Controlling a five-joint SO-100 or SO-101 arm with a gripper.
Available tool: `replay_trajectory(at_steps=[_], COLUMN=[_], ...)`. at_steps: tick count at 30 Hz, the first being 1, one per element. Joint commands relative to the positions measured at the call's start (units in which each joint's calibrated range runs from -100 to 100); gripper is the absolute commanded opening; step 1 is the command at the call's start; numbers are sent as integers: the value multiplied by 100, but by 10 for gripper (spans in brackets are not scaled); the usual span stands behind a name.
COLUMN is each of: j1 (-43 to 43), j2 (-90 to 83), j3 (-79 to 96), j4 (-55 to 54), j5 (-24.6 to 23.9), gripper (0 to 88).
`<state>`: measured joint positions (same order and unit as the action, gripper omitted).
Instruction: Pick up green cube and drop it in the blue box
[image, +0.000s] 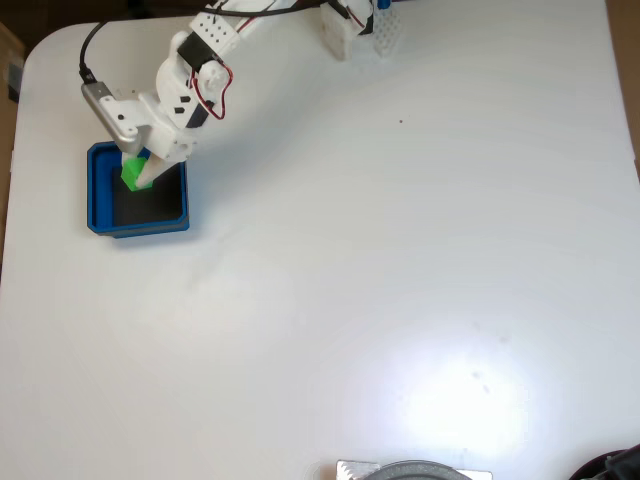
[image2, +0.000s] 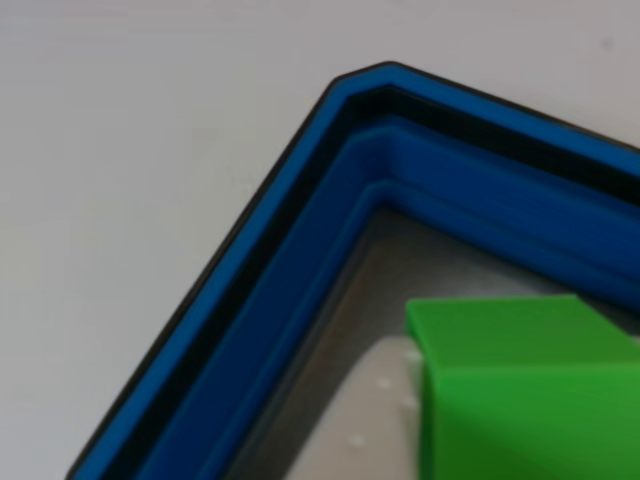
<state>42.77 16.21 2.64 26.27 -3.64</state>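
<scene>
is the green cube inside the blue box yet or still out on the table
Inside its outline: the green cube sits within the blue box walls, at the hand. Whether it rests on the floor, cannot tell.

Green cube (image: 134, 170) (jaws-held) over blue box (image: 137, 225).

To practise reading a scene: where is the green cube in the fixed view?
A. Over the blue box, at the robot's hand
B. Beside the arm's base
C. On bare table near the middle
A: the green cube sits above the blue box, at the hand.
</scene>
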Motion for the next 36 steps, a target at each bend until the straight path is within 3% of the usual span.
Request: replay_trajectory(at_steps=[1, 36], j1=[82, 143], j2=[-141, -66], j3=[-291, -749], j4=[-145, -79], j5=[15, -10], gripper=[41, 41])
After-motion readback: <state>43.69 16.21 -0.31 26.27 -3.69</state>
